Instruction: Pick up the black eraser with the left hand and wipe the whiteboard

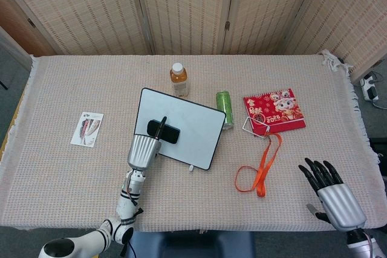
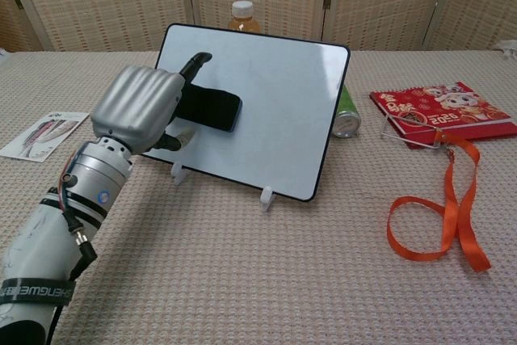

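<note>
The whiteboard (image 1: 192, 126) (image 2: 275, 94) stands tilted on small white feet at the table's middle. The black eraser (image 1: 165, 132) (image 2: 214, 111) lies against the board's left part. My left hand (image 1: 144, 149) (image 2: 136, 108) is right at the eraser's left end and covers that end. A finger (image 2: 194, 63) points up, lifted off the eraser's top edge, and the thumb sits below it. My right hand (image 1: 329, 190) hovers over the table's near right corner, fingers spread and holding nothing; it shows only in the head view.
A tea bottle (image 1: 178, 80) stands just behind the board. A green can (image 1: 225, 109) lies at the board's right edge. Further right are a red calendar (image 1: 274, 110) and an orange lanyard (image 1: 261, 169). A small card (image 1: 87, 129) lies far left.
</note>
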Robot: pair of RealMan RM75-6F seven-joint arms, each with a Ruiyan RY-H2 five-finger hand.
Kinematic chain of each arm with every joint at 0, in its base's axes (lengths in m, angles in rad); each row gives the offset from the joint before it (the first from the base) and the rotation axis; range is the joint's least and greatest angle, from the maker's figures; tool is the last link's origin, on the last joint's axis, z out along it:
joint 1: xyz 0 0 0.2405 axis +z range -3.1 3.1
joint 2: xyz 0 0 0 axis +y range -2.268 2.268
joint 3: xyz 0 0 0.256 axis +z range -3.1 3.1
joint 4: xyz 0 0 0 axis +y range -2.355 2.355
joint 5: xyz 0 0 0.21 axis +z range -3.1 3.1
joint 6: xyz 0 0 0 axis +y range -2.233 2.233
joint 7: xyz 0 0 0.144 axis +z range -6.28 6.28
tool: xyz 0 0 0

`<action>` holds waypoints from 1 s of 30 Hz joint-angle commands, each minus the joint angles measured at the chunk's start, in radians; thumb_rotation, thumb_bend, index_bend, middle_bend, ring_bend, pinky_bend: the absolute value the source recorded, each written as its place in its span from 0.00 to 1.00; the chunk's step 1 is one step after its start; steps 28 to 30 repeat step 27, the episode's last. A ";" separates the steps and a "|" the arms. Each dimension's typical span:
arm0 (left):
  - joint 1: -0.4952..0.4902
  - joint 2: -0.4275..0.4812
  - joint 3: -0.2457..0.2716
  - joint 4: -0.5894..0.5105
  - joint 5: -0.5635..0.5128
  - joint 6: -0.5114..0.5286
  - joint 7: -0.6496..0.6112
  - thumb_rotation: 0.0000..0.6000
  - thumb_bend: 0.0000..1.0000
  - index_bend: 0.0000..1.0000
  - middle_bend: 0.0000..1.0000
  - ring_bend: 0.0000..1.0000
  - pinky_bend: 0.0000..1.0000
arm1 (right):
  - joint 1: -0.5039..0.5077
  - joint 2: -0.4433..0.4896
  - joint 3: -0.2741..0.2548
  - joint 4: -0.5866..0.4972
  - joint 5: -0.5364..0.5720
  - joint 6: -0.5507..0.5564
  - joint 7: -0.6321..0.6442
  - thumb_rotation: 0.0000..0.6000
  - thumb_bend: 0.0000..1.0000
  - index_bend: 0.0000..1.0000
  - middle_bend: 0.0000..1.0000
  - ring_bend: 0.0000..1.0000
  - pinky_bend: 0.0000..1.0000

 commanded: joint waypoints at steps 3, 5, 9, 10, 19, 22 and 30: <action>0.049 0.082 0.021 -0.167 -0.010 0.002 0.108 1.00 0.34 0.02 1.00 1.00 1.00 | -0.001 -0.005 -0.001 -0.001 0.000 -0.003 -0.013 1.00 0.26 0.00 0.00 0.00 0.00; 0.068 0.114 0.033 -0.229 -0.007 0.010 0.136 1.00 0.33 0.01 1.00 1.00 1.00 | -0.001 -0.007 -0.001 -0.002 0.004 -0.008 -0.018 1.00 0.26 0.00 0.00 0.00 0.00; 0.127 0.208 0.083 -0.360 0.016 0.046 0.177 1.00 0.33 0.00 1.00 1.00 1.00 | 0.001 -0.008 -0.001 -0.003 0.008 -0.014 -0.022 1.00 0.26 0.00 0.00 0.00 0.00; 0.146 0.239 0.099 -0.397 0.024 0.060 0.181 1.00 0.33 0.00 1.00 0.99 1.00 | 0.001 -0.008 -0.001 -0.002 0.007 -0.013 -0.022 1.00 0.26 0.00 0.00 0.00 0.00; 0.398 0.700 0.337 -0.854 -0.007 0.105 0.028 1.00 0.32 0.00 0.78 0.63 0.77 | 0.004 -0.017 0.001 -0.002 0.013 -0.024 -0.038 1.00 0.26 0.00 0.00 0.00 0.00; 0.462 0.838 0.374 -0.965 -0.084 0.107 0.021 1.00 0.30 0.00 0.22 0.11 0.22 | 0.010 -0.028 0.004 0.000 0.029 -0.044 -0.058 1.00 0.26 0.00 0.00 0.00 0.00; 0.540 0.901 0.375 -0.992 -0.088 0.186 -0.016 1.00 0.26 0.00 0.00 0.00 0.00 | 0.022 -0.040 0.012 -0.002 0.057 -0.077 -0.080 1.00 0.26 0.00 0.00 0.00 0.00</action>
